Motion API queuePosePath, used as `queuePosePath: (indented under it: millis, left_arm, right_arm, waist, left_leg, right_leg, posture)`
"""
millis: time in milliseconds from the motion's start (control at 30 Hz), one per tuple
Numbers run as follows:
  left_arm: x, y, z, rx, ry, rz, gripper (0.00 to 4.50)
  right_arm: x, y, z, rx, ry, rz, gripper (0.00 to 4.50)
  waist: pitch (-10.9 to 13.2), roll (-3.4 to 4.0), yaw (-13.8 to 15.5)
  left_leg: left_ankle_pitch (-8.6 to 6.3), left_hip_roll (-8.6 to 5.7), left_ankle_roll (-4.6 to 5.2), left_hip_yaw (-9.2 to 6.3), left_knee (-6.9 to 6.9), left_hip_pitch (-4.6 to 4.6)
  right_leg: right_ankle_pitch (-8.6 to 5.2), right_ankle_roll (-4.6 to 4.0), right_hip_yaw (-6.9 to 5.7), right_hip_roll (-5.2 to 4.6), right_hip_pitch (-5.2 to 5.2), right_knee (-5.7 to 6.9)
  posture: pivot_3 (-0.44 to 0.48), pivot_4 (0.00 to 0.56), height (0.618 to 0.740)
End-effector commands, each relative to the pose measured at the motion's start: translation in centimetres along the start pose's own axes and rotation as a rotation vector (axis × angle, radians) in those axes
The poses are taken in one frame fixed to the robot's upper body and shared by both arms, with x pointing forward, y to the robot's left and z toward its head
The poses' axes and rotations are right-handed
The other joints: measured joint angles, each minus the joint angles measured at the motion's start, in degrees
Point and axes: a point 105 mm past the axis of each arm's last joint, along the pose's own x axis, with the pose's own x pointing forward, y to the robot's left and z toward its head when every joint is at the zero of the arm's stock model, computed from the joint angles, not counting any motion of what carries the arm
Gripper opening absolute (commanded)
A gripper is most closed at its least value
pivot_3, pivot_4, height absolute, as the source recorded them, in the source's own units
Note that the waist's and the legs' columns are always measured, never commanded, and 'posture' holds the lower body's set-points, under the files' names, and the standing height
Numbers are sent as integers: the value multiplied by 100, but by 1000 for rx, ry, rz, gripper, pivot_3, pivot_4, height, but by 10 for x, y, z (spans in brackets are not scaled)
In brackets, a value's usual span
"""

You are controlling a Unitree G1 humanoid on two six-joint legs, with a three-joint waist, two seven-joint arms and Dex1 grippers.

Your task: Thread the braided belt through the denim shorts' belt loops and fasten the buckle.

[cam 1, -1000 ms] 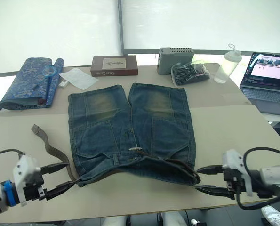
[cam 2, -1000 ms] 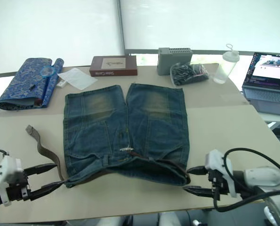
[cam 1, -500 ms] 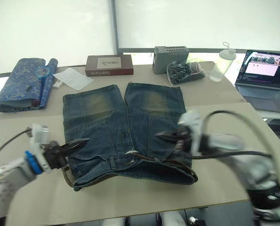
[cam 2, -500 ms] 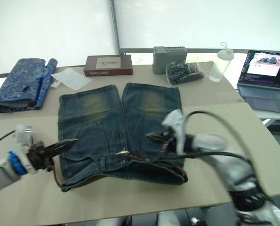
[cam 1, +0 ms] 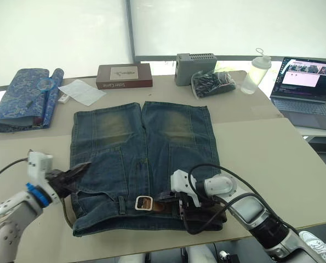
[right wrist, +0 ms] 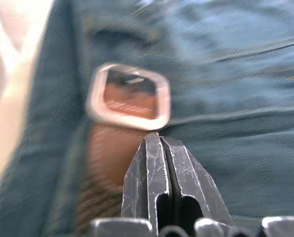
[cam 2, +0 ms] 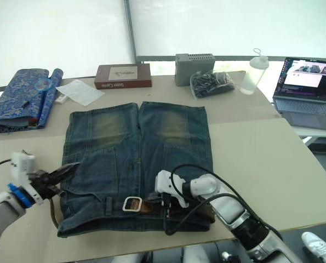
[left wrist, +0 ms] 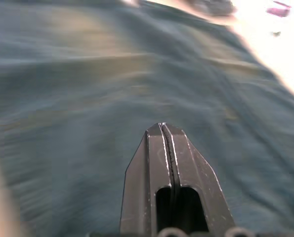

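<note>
Denim shorts (cam 1: 143, 164) laid flat on the surface (cam 1: 261, 148), waistband at the near edge. Braided belt (cam 1: 165, 206) lying along the waistband; how many belt loops (cam 1: 122, 205) it passes through cannot be told. Buckle (cam 1: 144, 203) resting face-up on the waistband, close to its middle, with the brown strap running from it toward the right hip. A short run of strap (cam 1: 69, 211) visible just outside the left hip corner of the shorts.

Right gripper (cam 1: 164, 197) set low on the belt just beside the buckle, on its right-hip side; fingers clenched together in the right wrist view, tips touching or nearly touching the strap behind the buckle frame, nothing seen held between them. Left gripper (cam 1: 80, 168) hovering above the left leg of the shorts, up-leg from the waistband; fingers pressed together in the left wrist view, grasping nothing.

Step in hand, as judged: positioning the buckle end at the front of the waistband ahead of fastening. Buckle not yet fastened; no strap tip seen through the frame.

Next move calls for: locating the free tip near the left hip, taking it with the left gripper, drawing it to the buckle while the right steadies the frame, then feeding it through and seating the prong.
</note>
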Motion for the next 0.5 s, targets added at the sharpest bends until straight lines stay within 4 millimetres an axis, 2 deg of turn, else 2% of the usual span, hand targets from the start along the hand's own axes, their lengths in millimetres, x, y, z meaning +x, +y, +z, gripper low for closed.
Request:
queuePosePath:
  millis: [33,133,200,267,333,500]
  left_arm:
    - [-22,22,20,52,-57,196,1117]
    - [-28,34,35,180,-36,379,2528]
    - [-31,51,45,272,6,561,3485]
    - [-30,67,44,420,222,760,4352]
    - [-24,68,47,424,319,829,4500]
    - [2,60,53,307,416,821,4500]
  right_arm:
    - [-10,-7,45,-59,-150,-22,1153]
    - [-8,-7,59,-62,-184,-21,2239]
    - [-6,-10,65,-64,-196,-25,2939]
    - [-6,-11,71,-74,-202,-15,3626]
    - [-6,-13,75,-80,-211,-5,4420]
    - [-7,-18,76,-101,-207,-1,4420]
  waist:
    - [0,-1,5]
    - [-1,-3,42]
    - [-1,-4,83]
    - [5,-11,143]
    - [4,-8,141]
    - [1,-15,112]
  left_leg:
    - [-1,-1,0,0,0,0]
    - [-5,-8,3,-1,1,-1]
    - [-5,-10,2,-3,2,3]
    - [-4,-11,1,-3,3,19]
    - [2,-11,-9,-14,4,32]
    - [-7,-15,-13,-10,-1,43]
  right_leg:
    - [0,0,-1,0,0,-1]
    - [1,1,-4,0,1,-3]
    - [1,2,-6,2,10,-4]
    - [1,2,-7,6,18,-2]
    - [5,3,-11,30,24,-10]
    - [4,4,-12,31,30,4]
  posture:
    - [0,150,740]
    - [0,150,740]
    - [0,150,740]
    - [0,150,740]
    - [0,150,740]
    - [0,150,740]
